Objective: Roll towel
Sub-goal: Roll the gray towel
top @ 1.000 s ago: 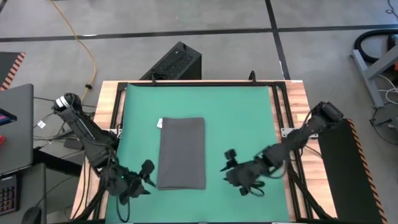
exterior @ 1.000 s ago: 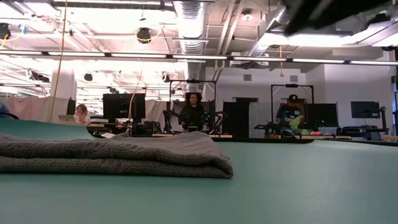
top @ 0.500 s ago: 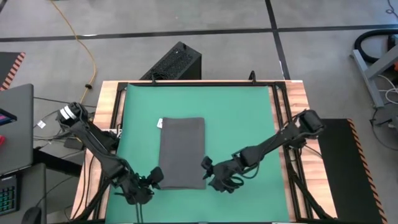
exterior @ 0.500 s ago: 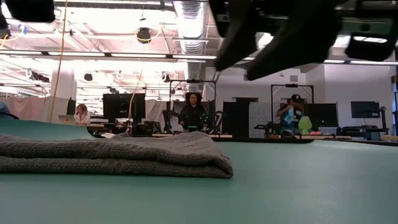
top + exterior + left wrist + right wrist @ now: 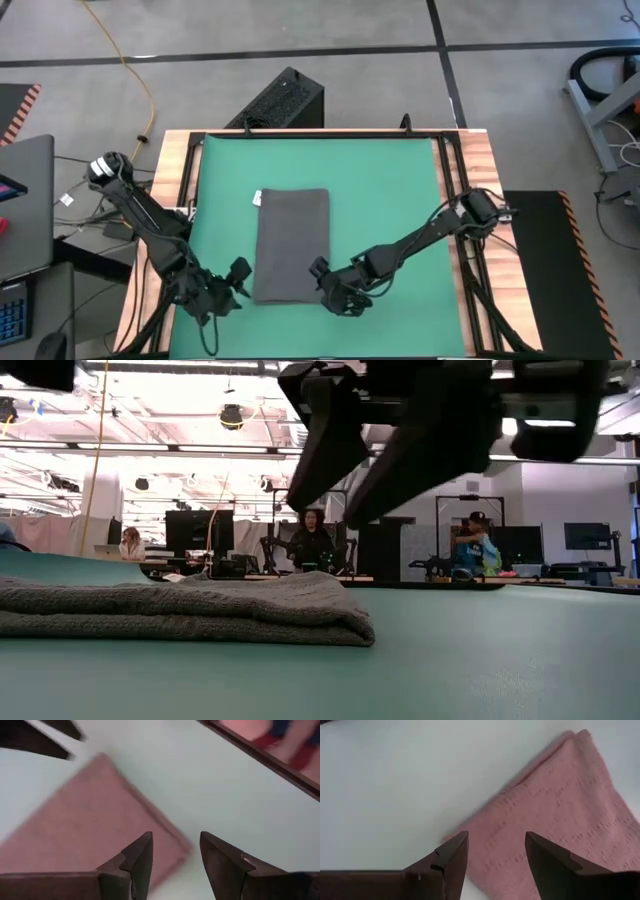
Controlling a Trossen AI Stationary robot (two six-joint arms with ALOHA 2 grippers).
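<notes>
— Left gripper (image 5: 240, 273)? 
— Low, near the table's front-left, fingers apart.
— Right gripper (image 5: 318, 272)? 
— Arm stretched far inward, hanging above the surface, fingers (image 5: 452, 854) parted.

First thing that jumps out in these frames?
The folded dark grey towel lying flat mid-way on the green mat, its white tag at the far-left corner. Both grippers flank its near end: the left gripper just off the near-left corner, the right gripper at the near-right corner, both with fingers apart and holding nothing. Beyond the table, the low view shows people seated at workstations.
</notes>
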